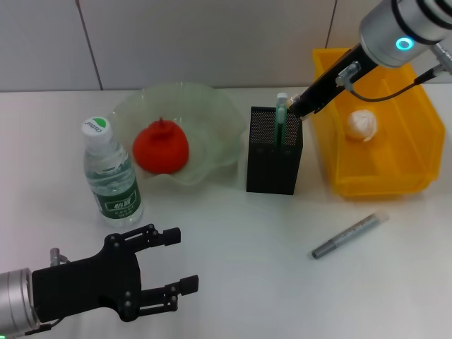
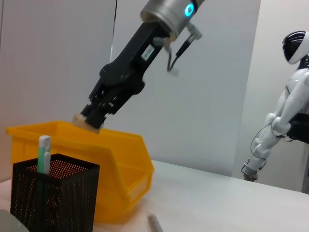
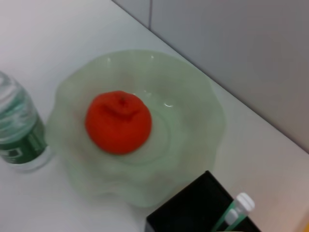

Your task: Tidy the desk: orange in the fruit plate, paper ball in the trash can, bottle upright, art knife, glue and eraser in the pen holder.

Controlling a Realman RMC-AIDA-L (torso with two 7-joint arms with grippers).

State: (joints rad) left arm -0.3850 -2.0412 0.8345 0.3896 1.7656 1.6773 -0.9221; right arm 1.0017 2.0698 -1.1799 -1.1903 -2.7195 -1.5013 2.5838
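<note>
Eraser (image 2: pixel 88 121): small pale block at the tip of the right tool (image 2: pixel 91 117), fingers opening, in the air above the back right corner of the pen holder (image 1: pixel 274 150). In the head view the eraser itself is hidden behind the tool tip (image 1: pixel 295 106); left wrist view shows it clearly, not touching the holder rim.

Pen holder: black mesh box, upright, mid worktop (image 1: pixel 233 247). 1 green-and-white stick (image 1: pixel 281 116) stands in it already, cap poking above the rim; looks like the glue, can't confirm.

Trash can (image 1: pixel 417 123): yellow bin just right of the holder, nearly touching it. Paper ball (image 1: pixel 361 126) lies inside, on the bin floor.

Fruit plate (image 1: pixel 212 113): wavy pale green glass dish, left of the holder, close beside it. Orange (image 1: pixel 161 147) sits in it, left of the dish centre.

Bottle (image 1: pixel 111 176): clear water bottle, green label, white cap, standing upright just left of the plate.

Art knife (image 1: pixel 351 235): grey, pen-shaped, lying flat on the worktop in front of the trash can, angled, well clear of the holder.

Left tool (image 1: pixel 176 272): low at the near left edge of the worktop, in front of the bottle, fingers spread wide, holding nothing.

White humanoid robot (image 2: pixel 285 101) stands in the background of the left wrist view.
</note>
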